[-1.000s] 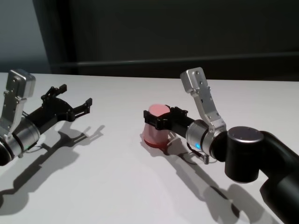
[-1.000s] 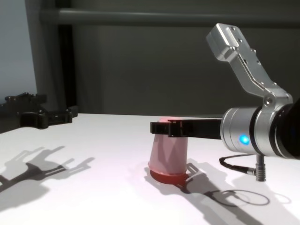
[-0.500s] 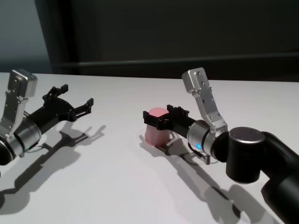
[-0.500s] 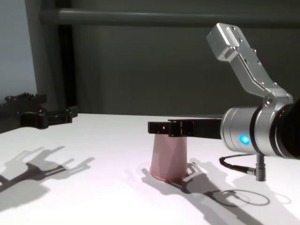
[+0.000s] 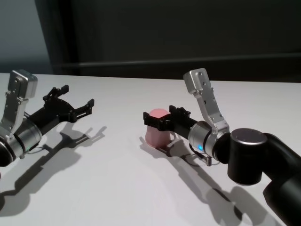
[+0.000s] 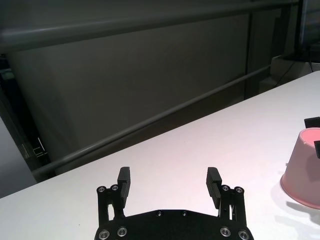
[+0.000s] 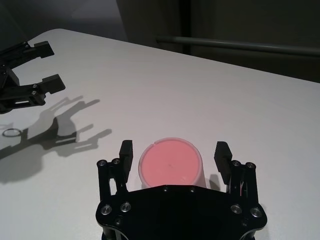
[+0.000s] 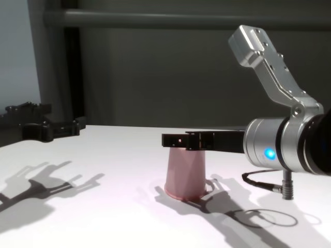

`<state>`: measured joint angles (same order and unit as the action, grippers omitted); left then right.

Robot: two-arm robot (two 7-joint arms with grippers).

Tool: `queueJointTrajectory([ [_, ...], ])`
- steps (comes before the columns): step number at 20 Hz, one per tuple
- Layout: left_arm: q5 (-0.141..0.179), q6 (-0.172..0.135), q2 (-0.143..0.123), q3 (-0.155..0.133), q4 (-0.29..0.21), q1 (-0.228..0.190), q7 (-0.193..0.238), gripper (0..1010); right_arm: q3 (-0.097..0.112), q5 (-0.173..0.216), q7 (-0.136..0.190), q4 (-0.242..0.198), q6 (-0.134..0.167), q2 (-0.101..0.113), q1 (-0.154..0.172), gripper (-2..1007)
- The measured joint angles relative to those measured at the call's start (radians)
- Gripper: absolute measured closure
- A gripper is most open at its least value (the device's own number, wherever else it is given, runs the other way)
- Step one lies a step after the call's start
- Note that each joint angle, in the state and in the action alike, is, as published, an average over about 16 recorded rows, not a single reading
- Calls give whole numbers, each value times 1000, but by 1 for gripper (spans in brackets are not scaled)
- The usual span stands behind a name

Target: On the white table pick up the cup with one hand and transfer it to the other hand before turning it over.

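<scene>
The pink cup (image 5: 157, 129) stands upside down, mouth on the white table (image 5: 117, 183), near the middle. My right gripper (image 5: 161, 116) is open around the cup's upper part, one finger on each side with a small gap to the wall. The right wrist view looks down on the cup's flat base (image 7: 169, 162) between the spread fingers (image 7: 126, 151). In the chest view the cup (image 8: 185, 173) rests flat under the right gripper (image 8: 175, 140). My left gripper (image 5: 76, 95) hovers open and empty at the left, well apart from the cup (image 6: 304, 167).
A dark wall with a horizontal rail (image 5: 188, 61) runs behind the table's far edge. A thin cable loop (image 8: 264, 181) hangs below the right wrist near the tabletop. Shadows of both arms lie on the white surface.
One second ago the right gripper was shut on the cup, tilted with its rim partly off the table. The cup now sits flat, and the right jaws have opened. The left arm stayed still.
</scene>
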<state>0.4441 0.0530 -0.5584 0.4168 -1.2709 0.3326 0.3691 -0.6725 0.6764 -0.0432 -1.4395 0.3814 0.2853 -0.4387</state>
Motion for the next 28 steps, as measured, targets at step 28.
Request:
queueJointTrajectory([
  [28, 0, 0, 0, 0, 0, 0, 0, 9, 156, -51, -58, -129, -59, 56, 104, 5],
])
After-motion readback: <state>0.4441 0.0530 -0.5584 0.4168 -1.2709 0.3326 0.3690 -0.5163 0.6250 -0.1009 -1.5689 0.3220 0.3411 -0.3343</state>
